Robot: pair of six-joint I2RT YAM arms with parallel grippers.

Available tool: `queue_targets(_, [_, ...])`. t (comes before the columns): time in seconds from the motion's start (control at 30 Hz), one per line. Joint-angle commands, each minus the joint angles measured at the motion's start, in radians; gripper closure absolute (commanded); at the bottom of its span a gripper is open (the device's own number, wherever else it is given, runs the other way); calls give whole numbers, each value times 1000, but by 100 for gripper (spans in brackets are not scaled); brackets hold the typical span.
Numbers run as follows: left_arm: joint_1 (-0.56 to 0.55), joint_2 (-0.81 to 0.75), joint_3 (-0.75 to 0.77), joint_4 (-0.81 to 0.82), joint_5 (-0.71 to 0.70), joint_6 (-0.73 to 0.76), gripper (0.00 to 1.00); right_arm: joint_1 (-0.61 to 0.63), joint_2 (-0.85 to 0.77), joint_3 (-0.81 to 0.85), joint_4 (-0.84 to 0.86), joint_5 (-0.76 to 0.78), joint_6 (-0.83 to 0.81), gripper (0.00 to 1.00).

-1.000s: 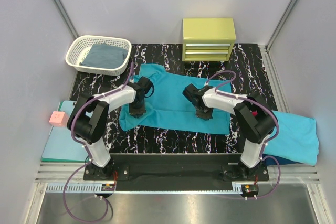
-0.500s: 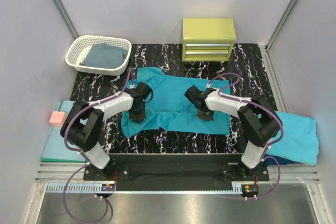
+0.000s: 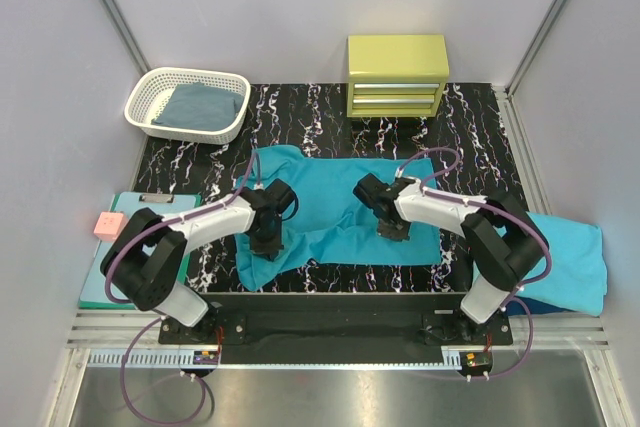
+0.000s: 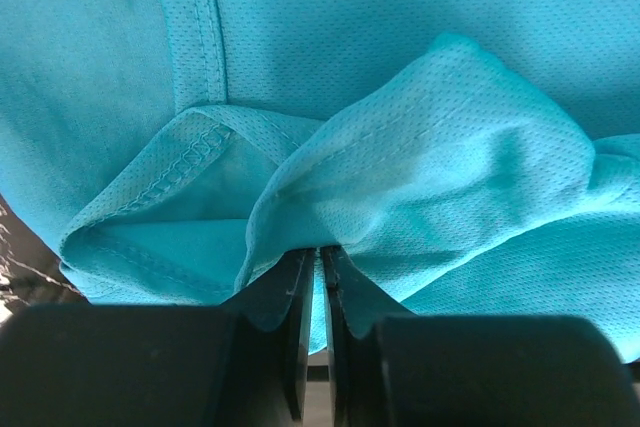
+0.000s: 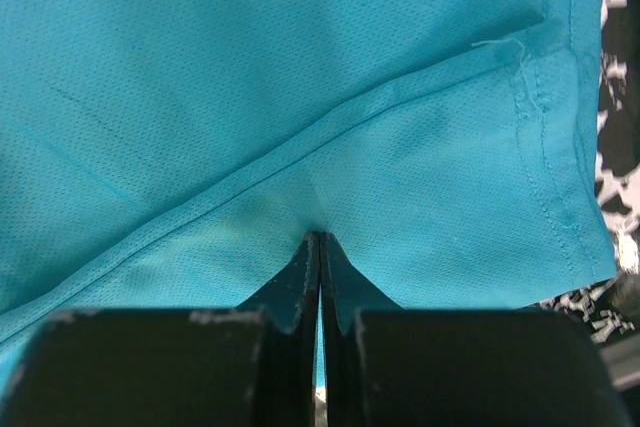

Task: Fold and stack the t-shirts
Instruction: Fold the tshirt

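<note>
Clipboard (image 3: pixel 100 282) and pink block (image 3: pixel 108 225) sat off the left edge of the bench (image 3: pixel 470 117). White basket (image 3: pixel 140 109) at the far-left corner held a folded grey-blue cloth (image 3: pixel 205 107), likely a shirt, though too small to confirm. The left fingers (image 4: pixel 303 282) were clamped on a bunched fold at the near-left corner of the teal shirt (image 3: pixel 340 212). The shirt lay across the middle of the bench, rumpled on the left, flatter on the right. A yellow drawer cabinet (image 3: pixel 396 75) stood behind it at the far edge. The right fingers (image 5: pixel 305 282) were pinched tight on a thin pucker of the same shirt, just below a seam. A second teal shirt (image 3: pixel 570 257) lay off the bench's right side.
</note>
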Motion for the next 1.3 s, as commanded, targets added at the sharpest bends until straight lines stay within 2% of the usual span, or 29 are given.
queue_targets(0.0, [-17, 25, -47, -61, 38, -34, 86, 35, -17, -77, -94, -100, 67, 98])
queue_targets(0.3, [-17, 31, 14, -113, -28, -16, 82, 42, -66, -77, -186, -64, 102, 99])
queue_targets(0.5, [-19, -19, 65, -133, -57, -5, 76, 44, -140, -74, -133, -52, 75, 96])
queue_targets(0.6, [-22, -85, 132, -149, -114, 16, 68, 42, -177, 7, -101, -24, 4, 82])
queue_targets(0.63, [-22, -116, 175, -150, -150, 25, 57, 44, -180, 38, -101, -6, -15, 79])
queue_targets(0.73, [4, -144, 278, -150, -196, 65, 39, 36, -174, 173, -105, 35, -101, 70])
queue_targets(0.83, [81, -116, 379, -126, -169, 120, 31, -10, -171, 303, -93, 49, -190, 61])
queue_targets(0.87, [124, -104, 404, -101, -161, 152, 31, -42, -160, 340, -59, 34, -242, 59])
queue_targets(0.93, [164, -44, 480, -72, -154, 189, 31, -181, -137, 365, -26, -68, -281, 56])
queue_targets(1.0, [221, 16, 540, -71, -147, 208, 35, -320, -79, 393, 13, -151, -290, 55])
queue_targets(1.1, [290, 157, 646, -84, -122, 213, 41, -396, -1, 460, 31, -126, -336, 55])
queue_targets(1.27, [342, 293, 723, -25, -92, 214, 43, -459, 127, 561, 31, -115, -353, 55])
